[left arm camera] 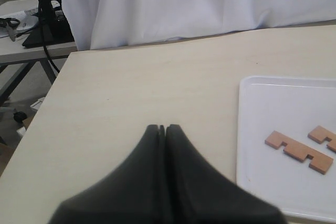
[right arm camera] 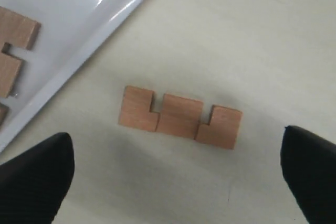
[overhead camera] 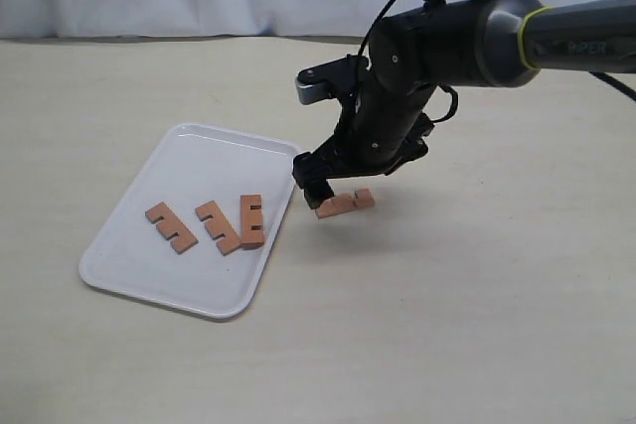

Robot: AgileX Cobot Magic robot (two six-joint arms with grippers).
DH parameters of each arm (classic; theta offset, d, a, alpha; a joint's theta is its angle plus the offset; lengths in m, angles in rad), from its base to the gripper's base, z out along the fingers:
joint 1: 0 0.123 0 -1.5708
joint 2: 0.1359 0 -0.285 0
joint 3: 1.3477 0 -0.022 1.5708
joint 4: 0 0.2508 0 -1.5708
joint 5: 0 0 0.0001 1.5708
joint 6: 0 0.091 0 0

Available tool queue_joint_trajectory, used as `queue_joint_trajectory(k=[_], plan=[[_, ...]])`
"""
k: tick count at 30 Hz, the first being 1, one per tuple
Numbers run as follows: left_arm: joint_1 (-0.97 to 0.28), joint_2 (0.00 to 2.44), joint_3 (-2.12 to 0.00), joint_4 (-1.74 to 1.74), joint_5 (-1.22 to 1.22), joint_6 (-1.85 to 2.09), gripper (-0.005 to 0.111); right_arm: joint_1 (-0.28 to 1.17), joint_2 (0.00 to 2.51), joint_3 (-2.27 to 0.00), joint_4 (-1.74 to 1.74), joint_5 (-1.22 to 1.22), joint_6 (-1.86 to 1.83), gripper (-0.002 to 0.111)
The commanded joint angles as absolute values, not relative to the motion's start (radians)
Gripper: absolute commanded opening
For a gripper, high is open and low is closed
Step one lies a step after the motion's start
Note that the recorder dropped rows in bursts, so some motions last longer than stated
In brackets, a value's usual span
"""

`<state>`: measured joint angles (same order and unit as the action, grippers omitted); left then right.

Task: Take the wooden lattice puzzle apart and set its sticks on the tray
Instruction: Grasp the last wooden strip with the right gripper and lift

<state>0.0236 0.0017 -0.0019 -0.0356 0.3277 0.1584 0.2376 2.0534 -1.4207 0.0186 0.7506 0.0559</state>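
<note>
In the exterior view the right gripper [overhead camera: 336,190] hangs low over the counter [overhead camera: 477,285], directly above the loose stick [overhead camera: 345,203]. That stick lies flat just right of the tray [overhead camera: 214,151], clear of its rim, with its long axis running left to right and its right end slightly farther away. Three sticks [overhead camera: 219,226] already rest side by side on the tray, and no assembled lattice is in sight. In the left wrist view the left gripper [left arm camera: 163,129] is pressed together and empty, over bare counter left of the tray, so the right arm is plainly the nearer one. In the right wrist view the right gripper is spread wide, with its fingers [right arm camera: 37,177] flanking the loose stick. The stick's long axis points from one finger toward the other, so closing would probably catch it by its ends.
</note>
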Motion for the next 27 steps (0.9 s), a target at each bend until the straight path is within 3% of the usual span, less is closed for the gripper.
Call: queue_joint_trajectory(k=[1, 27], plan=[[0.022, 0.0, 0.0, -0.036, 0.31, 0.159, 0.0, 0.235, 2.051, -1.441, 0.0, 0.759, 0.143, 0.107], [0.022, 0.0, 0.0, -0.038, 0.31, 0.159, 0.0, 0.235, 2.222, -1.57, -0.068, 0.81, 0.241, 0.107]])
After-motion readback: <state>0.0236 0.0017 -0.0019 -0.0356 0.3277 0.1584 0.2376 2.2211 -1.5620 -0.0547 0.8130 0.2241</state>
